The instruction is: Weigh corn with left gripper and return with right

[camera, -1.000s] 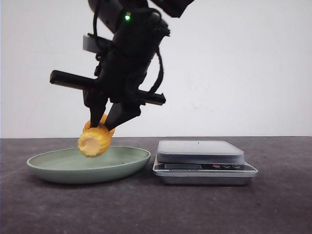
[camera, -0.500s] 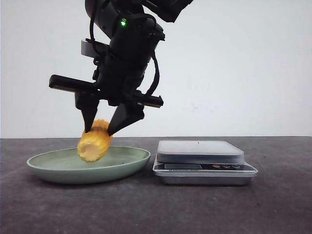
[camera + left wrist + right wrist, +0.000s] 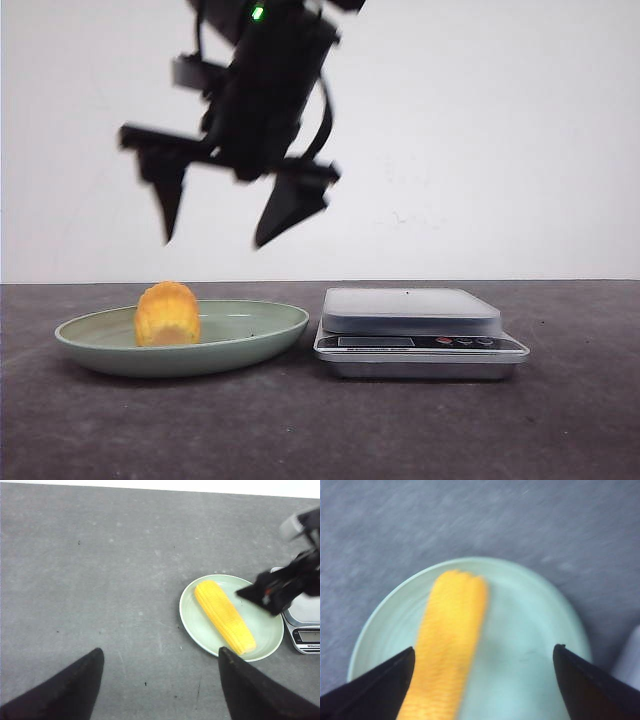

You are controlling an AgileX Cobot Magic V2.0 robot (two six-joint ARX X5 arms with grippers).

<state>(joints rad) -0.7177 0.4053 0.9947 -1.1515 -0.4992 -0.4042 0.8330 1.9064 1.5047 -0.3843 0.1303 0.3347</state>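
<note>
The corn (image 3: 167,314), a yellow-orange ribbed cob, lies in the pale green plate (image 3: 280,330), seen end-on from the front. My right gripper (image 3: 213,242) hangs open and empty above the corn, clear of it. In the right wrist view the corn (image 3: 450,640) lies on the plate (image 3: 530,645) between and below my open right gripper (image 3: 485,648). My left gripper (image 3: 160,650) is open and empty over bare table, well away from the corn (image 3: 224,616) and the plate (image 3: 195,625). The left gripper does not show in the front view.
A silver kitchen scale (image 3: 410,310) with an empty platform stands right of the plate; it also shows in the left wrist view (image 3: 306,630). The table is dark grey, with a white wall behind.
My right gripper opened wider and let go of the corn, then rose. The corn dropped from just above the plate and now rests in it.
</note>
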